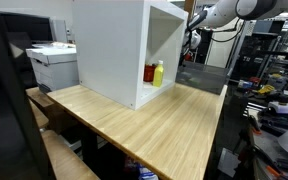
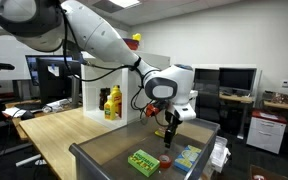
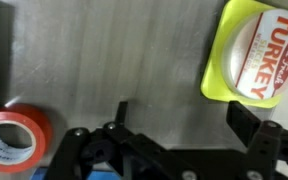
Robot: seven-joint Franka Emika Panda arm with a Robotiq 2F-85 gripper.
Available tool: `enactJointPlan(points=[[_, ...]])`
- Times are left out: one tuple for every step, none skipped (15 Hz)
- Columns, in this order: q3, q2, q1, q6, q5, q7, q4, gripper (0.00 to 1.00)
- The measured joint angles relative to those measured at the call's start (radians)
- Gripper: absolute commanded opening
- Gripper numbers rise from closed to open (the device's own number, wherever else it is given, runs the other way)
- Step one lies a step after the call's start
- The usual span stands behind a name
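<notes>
Grey tabletop (image 3: pixel 114 60) under me | gripper (image 3: pixel 181 115) hovered wide open, nothing held, just beside the turkey tub (image 3: pixel 256 52) | red tape roll (image 3: pixel 12 140) well apart from the tub | my worry: tub's rim sat close to one jaw, so a straight drop could've clipped and skidded it imo

A wooden table (image 1: pixel 154 120) carries a white cabinet (image 1: pixel 109 45) with a yellow bottle (image 1: pixel 159 73) and a red bottle (image 1: pixel 150 73) inside. A gray top (image 2: pixel 124 140) bears a green box (image 2: pixel 143 161), a packet (image 2: pixel 187 156), a tape roll (image 3: pixel 12 138) and a turkey tub (image 3: pixel 259 50).
</notes>
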Motion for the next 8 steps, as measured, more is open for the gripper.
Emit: enactJointPlan(points=[[0.002,0.000,0.000,0.014,0.001,0.000,0.000,1.00],[0.004,0.000,0.000,0.027,0.002,0.000,0.000,1.00],[0.005,0.000,0.000,0.040,0.004,0.000,-0.001,1.00],[0.007,0.000,0.000,0.048,0.004,0.000,-0.002,1.00],[0.007,0.001,0.000,0.053,0.004,0.000,-0.002,1.00],[0.009,0.002,-0.002,0.054,0.005,0.000,-0.004,1.00],[0.009,0.003,-0.002,0.053,0.006,0.000,-0.004,1.00],[0.011,0.004,-0.004,0.051,0.010,0.000,-0.006,1.00]])
